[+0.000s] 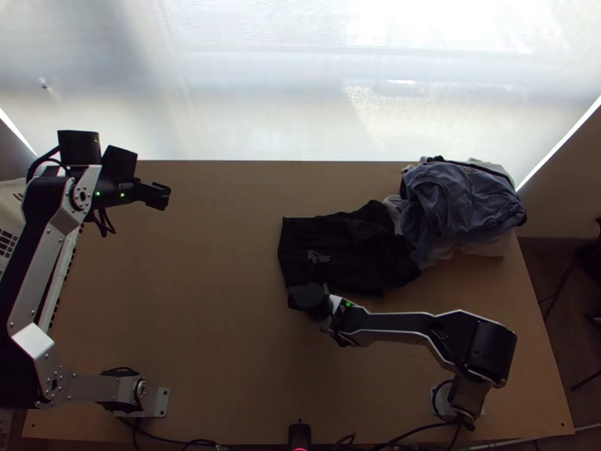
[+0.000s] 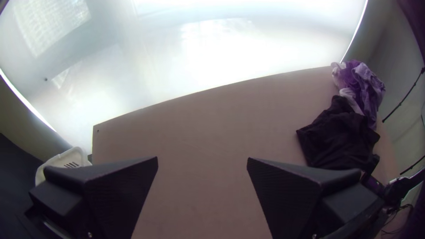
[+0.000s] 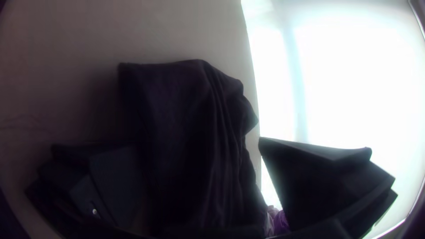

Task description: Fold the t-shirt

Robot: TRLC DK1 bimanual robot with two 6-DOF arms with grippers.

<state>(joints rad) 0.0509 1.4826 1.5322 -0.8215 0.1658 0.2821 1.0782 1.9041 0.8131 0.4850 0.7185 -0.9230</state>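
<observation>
Shirt (image 1: 345,252), black, on the wooden table (image 1: 195,316), right of the middle as seen from above. The cloth lies low in a roughly oblong shape; its left edge is fairly straight, and its far side toward the right is rumpled, with long creases visible in the right wrist view. The number of layers cannot be told. Its right end meets a loose heap of clothes (image 1: 462,207), blue-grey on top in the top view, with white cloth showing around and below it, near the far right corner of the table.

Right gripper (image 1: 306,276): over the left part of the shirt, toward its near side. The fingers (image 3: 318,177) stand wide apart, with black cloth visible in the gap between them; whether either one touches the cloth cannot be told.

Left gripper (image 1: 158,196): over the far left part of the table, well apart from the shirt. Its fingers (image 2: 292,190) are likewise spread wide, with bare tabletop seen between them and nothing held.

Surroundings: a white basket (image 2: 73,157) beside the table's left side; a bright, pale panel (image 1: 263,90) beyond the far edge; dark cables (image 1: 417,431) along the near edge.
</observation>
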